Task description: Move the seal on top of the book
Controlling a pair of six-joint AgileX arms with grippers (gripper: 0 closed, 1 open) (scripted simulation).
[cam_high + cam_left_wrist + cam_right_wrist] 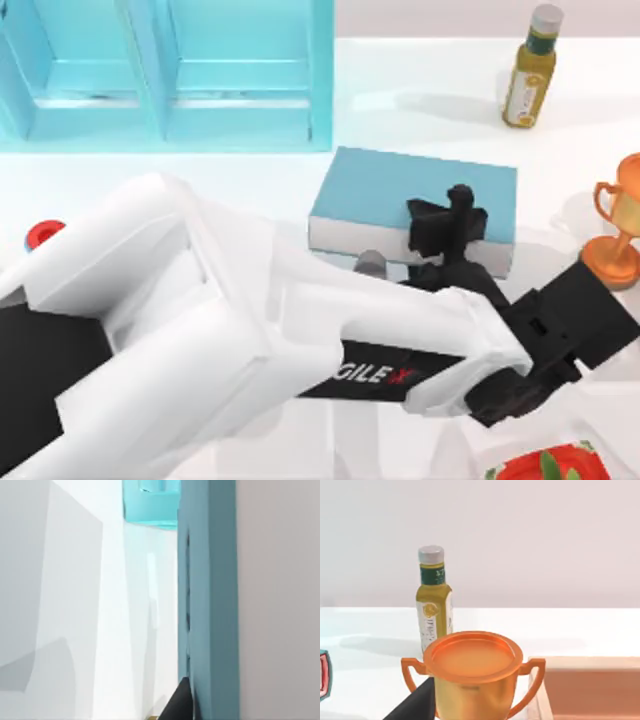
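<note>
Leftmost, by the bench's left edge, a small red cap (42,234) peeks past my glossy white left arm, which slants across toward the book (400,190), a thick slab with matte teal cover and white page edges near mid-bench. The left gripper (447,228) hangs over its near edge; its opening cannot be told, and the seal is hidden. A glass oil bottle (530,70) stands at the far right, an orange trophy cup (618,225) by the right edge.

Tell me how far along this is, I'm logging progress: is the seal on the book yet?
Reach looks done: the left gripper is over the near edge of the book. In hand: probably the placing, though I cannot tell whether it carries the seal. Left: seal standing free on the cover, arm withdrawn. The right arm sits parked by the trophy.
</note>
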